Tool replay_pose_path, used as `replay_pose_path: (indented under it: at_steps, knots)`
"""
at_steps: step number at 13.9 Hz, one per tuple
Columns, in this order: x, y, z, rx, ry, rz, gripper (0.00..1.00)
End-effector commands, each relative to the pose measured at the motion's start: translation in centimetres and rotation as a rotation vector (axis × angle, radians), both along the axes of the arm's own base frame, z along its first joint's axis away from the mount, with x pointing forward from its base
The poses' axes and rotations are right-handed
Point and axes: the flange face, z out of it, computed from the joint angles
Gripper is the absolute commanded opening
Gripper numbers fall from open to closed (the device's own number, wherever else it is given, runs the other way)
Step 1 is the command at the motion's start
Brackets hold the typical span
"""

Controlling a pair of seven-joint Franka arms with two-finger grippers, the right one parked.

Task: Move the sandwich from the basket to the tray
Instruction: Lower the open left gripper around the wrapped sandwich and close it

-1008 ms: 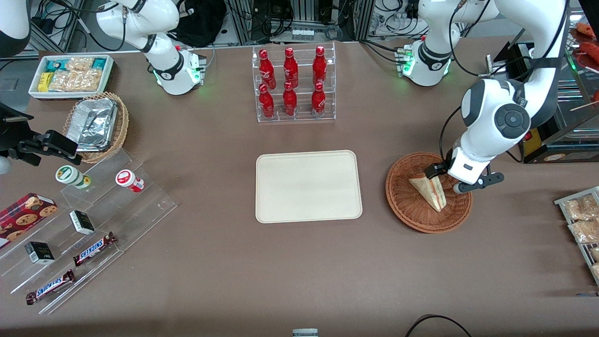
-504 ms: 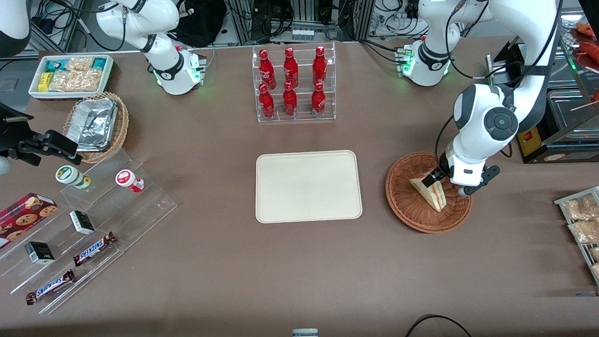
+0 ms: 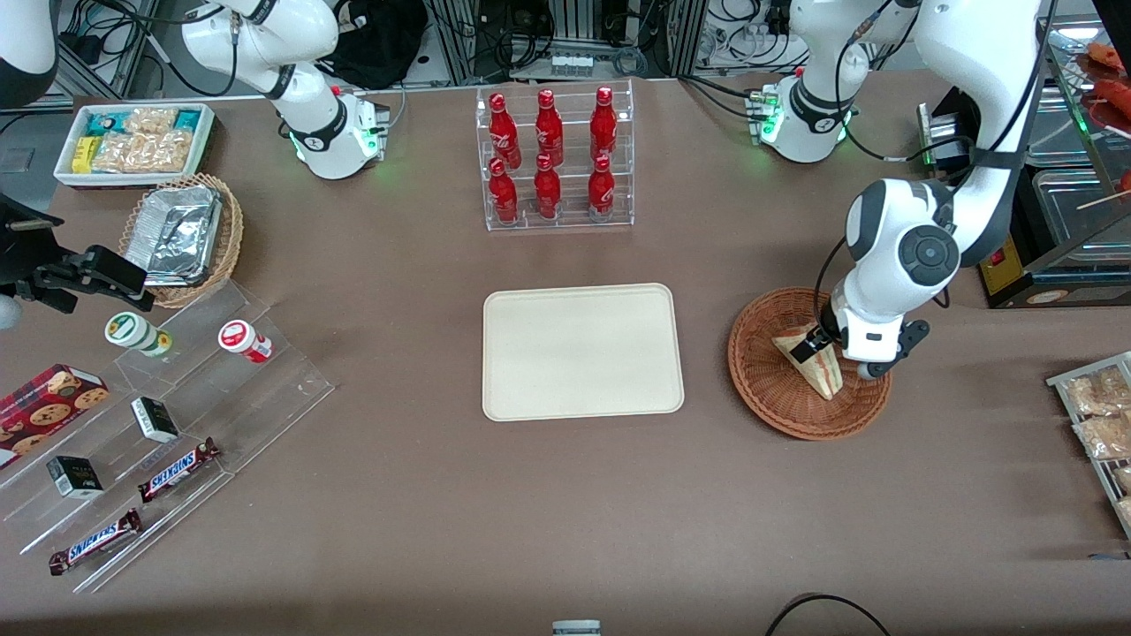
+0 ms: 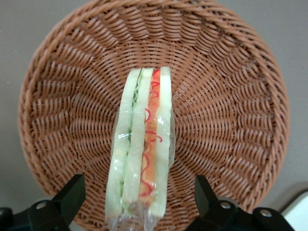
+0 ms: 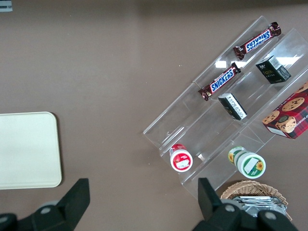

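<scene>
The sandwich (image 3: 819, 368) lies wrapped in clear film in the reddish-brown wicker basket (image 3: 760, 389), toward the working arm's end of the table. Its cut edge shows orange-red and green layers (image 4: 142, 144). My left gripper (image 3: 835, 358) is low over the basket (image 4: 231, 110) and open. Its black fingers (image 4: 72, 192) stand on either side of the sandwich's wide end with a gap to each. The gripper (image 4: 139, 192) holds nothing. The cream tray (image 3: 583, 351) lies bare in the middle of the table, beside the basket, and its corner (image 5: 26, 149) shows in the right wrist view.
A clear rack of red bottles (image 3: 554, 159) stands farther from the camera than the tray. A dark machine (image 3: 1043, 256) and snack packets (image 3: 1096, 415) sit by the working arm's end. A foil-filled wicker basket (image 3: 181, 238), white snack bin (image 3: 132, 141) and acrylic steps (image 3: 168, 424) are at the parked arm's end.
The left arm's wrist has lowered, bringing the open fingers around the sandwich. The sandwich and basket have not moved.
</scene>
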Motion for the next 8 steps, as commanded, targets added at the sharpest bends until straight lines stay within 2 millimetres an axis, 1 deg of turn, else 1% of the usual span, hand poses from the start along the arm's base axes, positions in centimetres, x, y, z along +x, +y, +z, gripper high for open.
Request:
replay_pose_path:
  at_steps: [1, 2, 3, 4, 5, 8]
  knots:
    - [0.0, -0.25, -0.73, 0.006, -0.009, 0.015, 1.0]
    - [0.04, -0.09, -0.74, 0.006, -0.009, 0.015, 0.95]
    - [0.02, -0.09, -0.75, 0.007, -0.007, 0.015, 0.42]
    - [0.0, -0.08, -0.76, 0.007, -0.006, 0.013, 0.12]
    - [0.05, -0.09, -0.63, 0.006, -0.007, 0.009, 0.08]
    - [-0.13, -0.04, -0.02, 0.01, 0.003, 0.004, 0.06]
